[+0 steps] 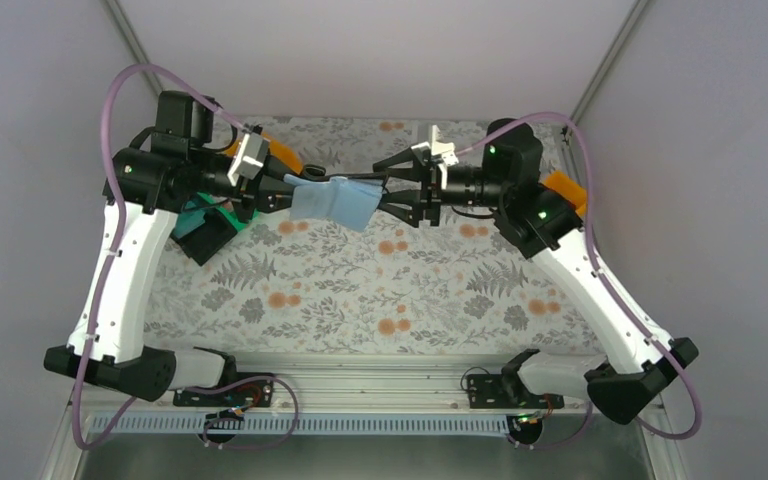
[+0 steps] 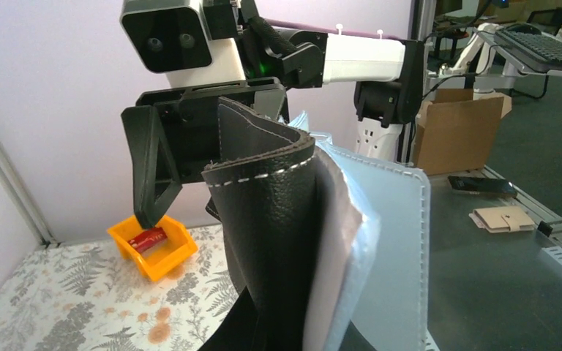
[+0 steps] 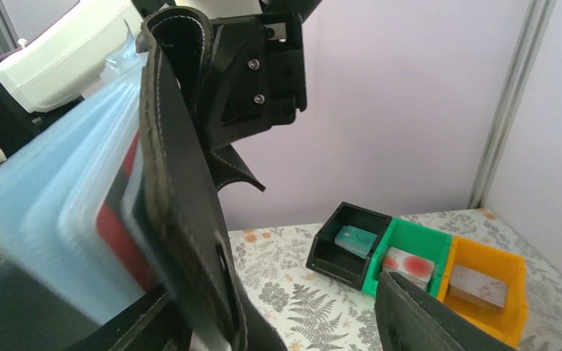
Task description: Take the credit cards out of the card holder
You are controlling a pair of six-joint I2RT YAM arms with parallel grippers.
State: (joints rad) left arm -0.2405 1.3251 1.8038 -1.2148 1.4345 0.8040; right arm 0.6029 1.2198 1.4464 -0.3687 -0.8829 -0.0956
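Note:
The card holder (image 1: pixel 335 200) hangs open in the air between my two grippers, black outside and grey-blue inside. My left gripper (image 1: pixel 295 195) is shut on its left edge; in the left wrist view the card holder (image 2: pixel 278 219) fills the middle and hides my fingertips. My right gripper (image 1: pixel 392 190) is open, its jaws spread wide around the right edge. In the right wrist view a red card (image 3: pixel 113 219) sits in a pocket of the card holder (image 3: pixel 183 190). A teal card (image 3: pixel 355 240) lies in the black bin (image 3: pixel 329 256).
The black bin, a green bin (image 3: pixel 417 241) and an orange bin (image 3: pixel 508 314), each holding a card, stand in a row under the left arm. Another orange bin (image 2: pixel 154 252) with a red card (image 2: pixel 148 238) stands at the table's right side (image 1: pixel 565 190). Grey walls enclose the floral table.

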